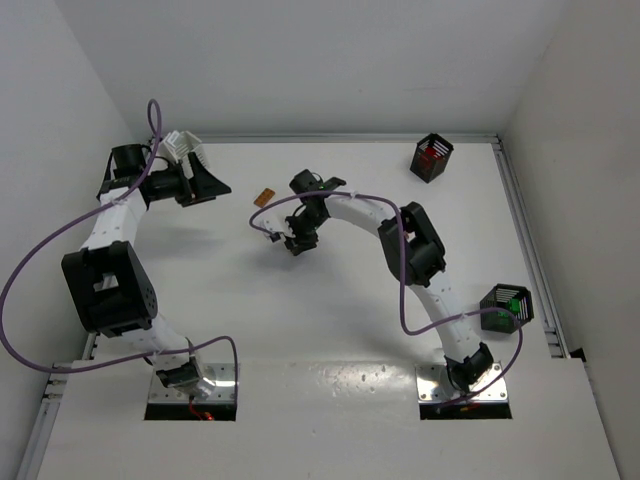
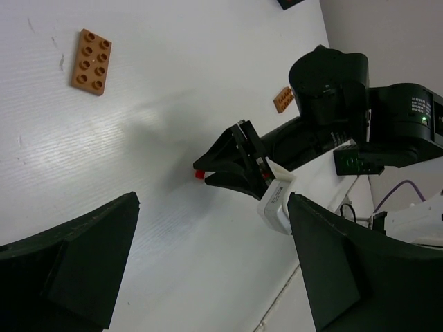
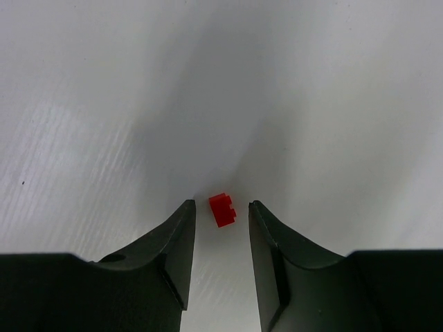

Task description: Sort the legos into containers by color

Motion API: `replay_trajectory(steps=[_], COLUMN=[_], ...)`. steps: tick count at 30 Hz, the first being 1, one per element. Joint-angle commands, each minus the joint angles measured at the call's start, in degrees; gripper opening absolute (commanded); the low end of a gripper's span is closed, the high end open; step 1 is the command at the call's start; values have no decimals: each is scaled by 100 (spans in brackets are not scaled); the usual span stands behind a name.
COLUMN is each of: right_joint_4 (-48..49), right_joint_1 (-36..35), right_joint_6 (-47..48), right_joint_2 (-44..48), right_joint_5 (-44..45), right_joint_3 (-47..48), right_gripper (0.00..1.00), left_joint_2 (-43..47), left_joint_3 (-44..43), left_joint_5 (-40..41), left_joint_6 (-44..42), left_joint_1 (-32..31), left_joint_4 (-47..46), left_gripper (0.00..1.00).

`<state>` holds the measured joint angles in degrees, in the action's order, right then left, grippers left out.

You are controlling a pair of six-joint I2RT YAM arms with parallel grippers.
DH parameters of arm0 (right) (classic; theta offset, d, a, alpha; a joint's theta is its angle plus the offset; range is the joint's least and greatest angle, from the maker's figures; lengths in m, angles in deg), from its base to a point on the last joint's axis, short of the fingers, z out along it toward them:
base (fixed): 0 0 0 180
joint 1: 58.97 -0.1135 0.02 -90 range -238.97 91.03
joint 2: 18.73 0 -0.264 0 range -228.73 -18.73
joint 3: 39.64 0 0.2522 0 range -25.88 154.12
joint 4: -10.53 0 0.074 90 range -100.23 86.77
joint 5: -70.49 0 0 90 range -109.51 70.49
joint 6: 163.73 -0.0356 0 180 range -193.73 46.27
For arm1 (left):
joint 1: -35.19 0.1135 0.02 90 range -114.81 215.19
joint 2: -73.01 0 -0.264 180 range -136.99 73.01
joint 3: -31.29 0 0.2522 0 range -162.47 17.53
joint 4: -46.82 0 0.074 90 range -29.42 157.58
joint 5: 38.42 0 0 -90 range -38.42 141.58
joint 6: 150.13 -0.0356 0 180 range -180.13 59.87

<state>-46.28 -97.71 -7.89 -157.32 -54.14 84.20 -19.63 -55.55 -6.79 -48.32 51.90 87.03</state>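
Red brick (image 3: pixel 222 209) is seen lying on the table (image 1: pixel 330 330), in the gap between the right gripper (image 1: pixel 293 242) fingers (image 3: pixel 173 242), right at the tips and a touch ahead of them. Right gripper jaws are held partly apart; bare table shows on both sides of the brick, so no clamp is judged yet. Brick is roughly centred in the gap in the wrist view. Brick is oblong, long axis roughly along the fingers, and it is turned a little askew to the fingers.

Left gripper (image 1: pixel 205 187) is spread wide, nothing is held, and it is parked well apart near the white basket (image 1: pixel 185 148). Right arm is clearly the nearer one.

Next move is judged to be a straight squeeze, perhaps after a small push forward so the pads cover the brick fully. Risk: the skewed brick may twist or pop out.

Black basket (image 1: pixel 431 157) with red inside is seen at the far right, well apart from the brick. Orange plate (image 1: pixel 264 197) lies near, untouched
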Motion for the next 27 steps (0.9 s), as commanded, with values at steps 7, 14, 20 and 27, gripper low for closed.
replay_trajectory(steps=[7,14,20,27], right_joint_4=[-608,-950,-1232,-1566], right_joint_1=[42,42,42,42], right_joint_6=[-177,-177,-124,-72], right_joint_2=[-679,-872,-872,-978], right_joint_5=[-158,-27,229,510], right_joint_3=[750,892,892,839], right_gripper=[34,33,28,23], left_joint_2=[-87,-140,-193,-246], left_joint_3=[13,13,13,-40], left_joint_5=[-192,-245,-245,-298], left_joint_6=[-56,-56,-56,-4], left_joint_1=[78,78,78,78], left_joint_4=[-132,-132,-132,-132], left_gripper=[95,95,95,95])
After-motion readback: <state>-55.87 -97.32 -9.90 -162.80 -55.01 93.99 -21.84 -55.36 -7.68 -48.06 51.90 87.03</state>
